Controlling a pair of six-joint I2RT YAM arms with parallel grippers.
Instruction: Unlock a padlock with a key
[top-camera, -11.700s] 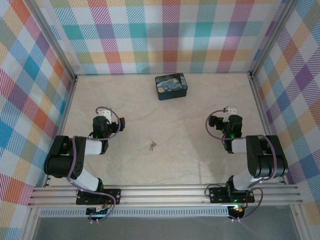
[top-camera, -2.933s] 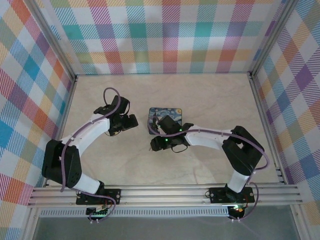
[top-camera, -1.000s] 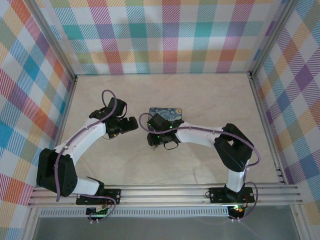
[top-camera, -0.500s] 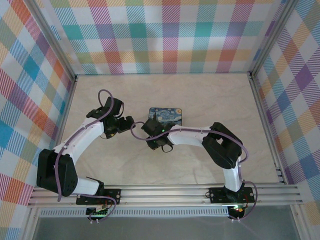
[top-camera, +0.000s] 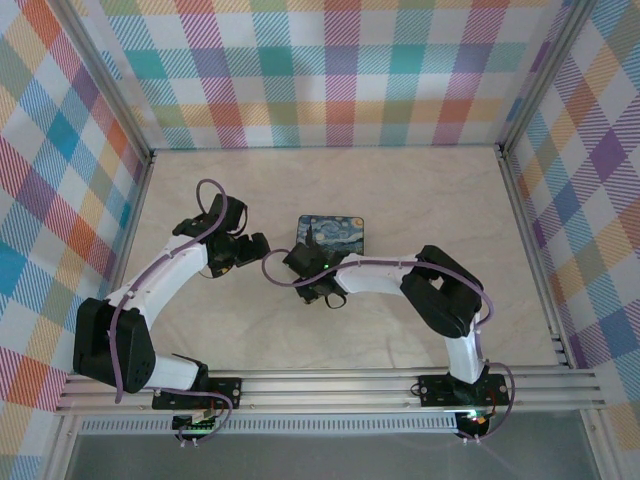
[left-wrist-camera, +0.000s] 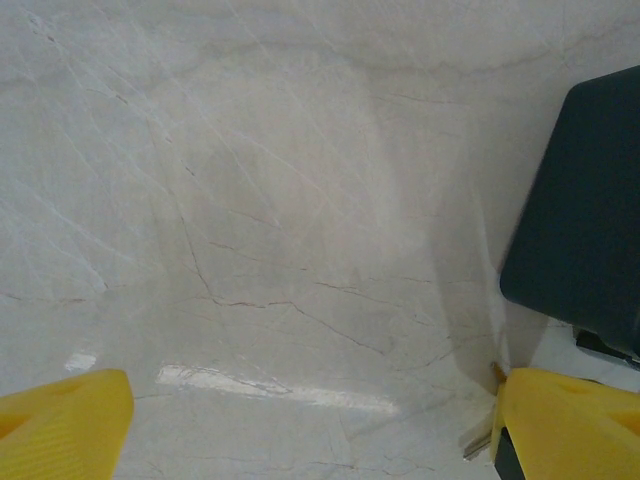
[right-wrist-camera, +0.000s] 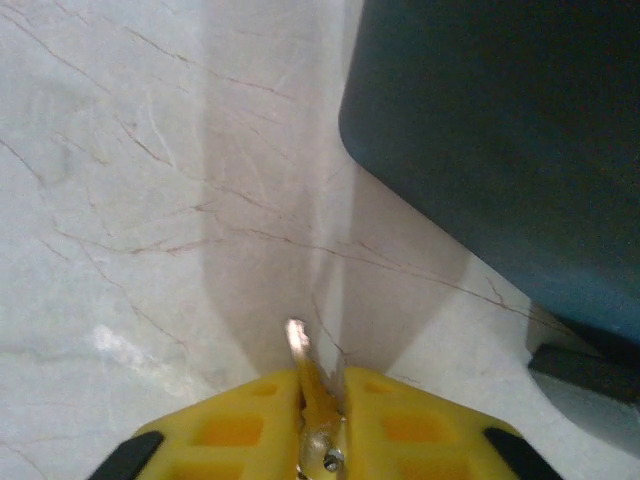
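Observation:
My right gripper (right-wrist-camera: 318, 400) is shut on the key (right-wrist-camera: 305, 360), a thin metal blade sticking out from between the yellow fingers just above the marble tabletop. From above, the right gripper (top-camera: 312, 288) sits at the near left corner of the dark blue painted tin (top-camera: 332, 231). My left gripper (left-wrist-camera: 310, 435) is open over bare table, its yellow fingers (left-wrist-camera: 60, 420) spread wide, and stands to the left of the tin (left-wrist-camera: 590, 200). In the top view the left gripper (top-camera: 256, 247) faces the right one across a small gap. The padlock is hidden.
The marble table (top-camera: 420, 190) is fenced by checked walls (top-camera: 340, 70) at the back and sides. A metal rail (top-camera: 330, 390) runs along the near edge. A thin pale sliver (left-wrist-camera: 478, 442) lies by the left gripper's right finger; I cannot tell what it is.
The key bunch is gone from the table and is now in the right gripper. The tin has come from the back to the centre. Over the last second the right elbow folded inward and the left gripper edged back.

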